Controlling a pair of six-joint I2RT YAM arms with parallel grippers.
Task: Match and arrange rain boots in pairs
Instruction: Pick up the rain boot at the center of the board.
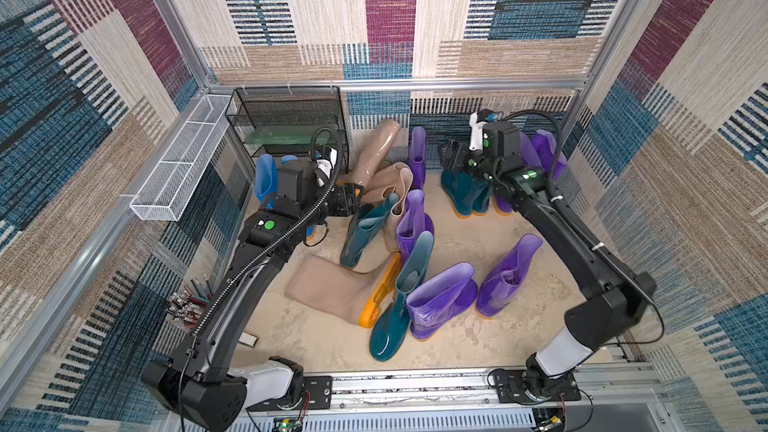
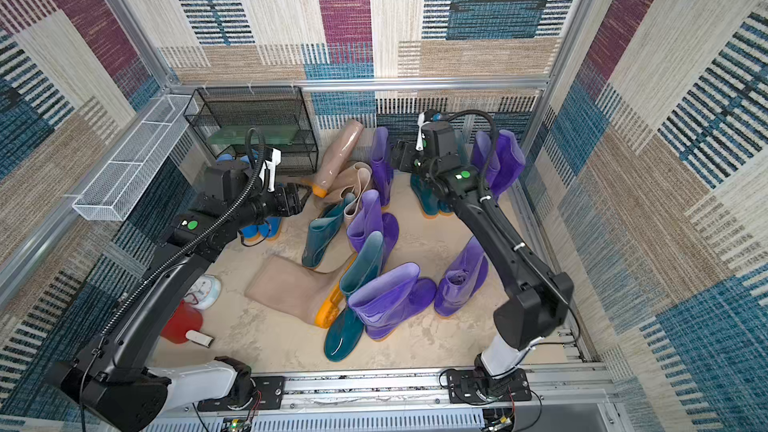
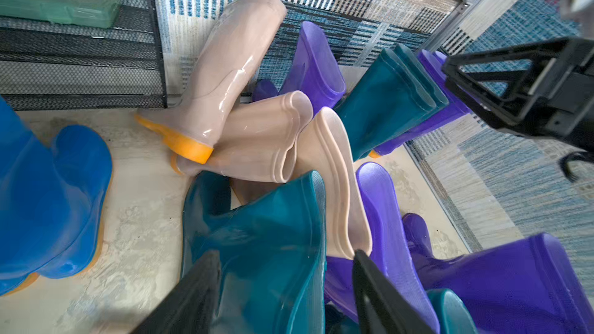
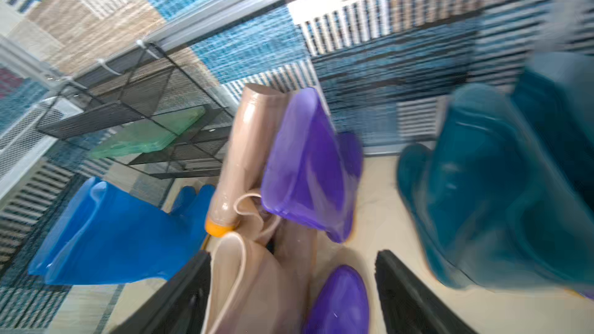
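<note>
ok, left gripper (image 3: 284, 253): fingers (image 3: 193, 293) spread fairly wide, and the cuff of a leaning teal boot (image 1: 365, 230) in the middle pile shows between them. can't tell from the wrist view whether the pads actually touch the rubber.

right gripper (image 4: 294, 253): fingers (image 4: 411, 297) wide apart, holding nothing, hovering at the back just beside the standing teal pair (image 1: 465, 197). its wrist view is blurred.

boots:
- blue pair (image 1: 266, 178) upright at the left, by the black mesh rack (image 1: 286, 118).
- purple pair (image 1: 544, 151) upright in the back right corner, behind the right arm.
- tall beige boot (image 1: 378, 147) leans on the back wall, two more beige boots (image 3: 266, 136) tangled under it, and a tall purple boot (image 1: 417, 155) upright just beside.
- flat beige boot (image 1: 332, 288) lies on its side on the table (image 1: 478, 347), orange sole showing.
- in front, a front teal boot (image 1: 395, 317) touches a short purple boot (image 1: 440, 301). a lone purple boot (image 1: 509, 276) stands apart to the right.
</note>
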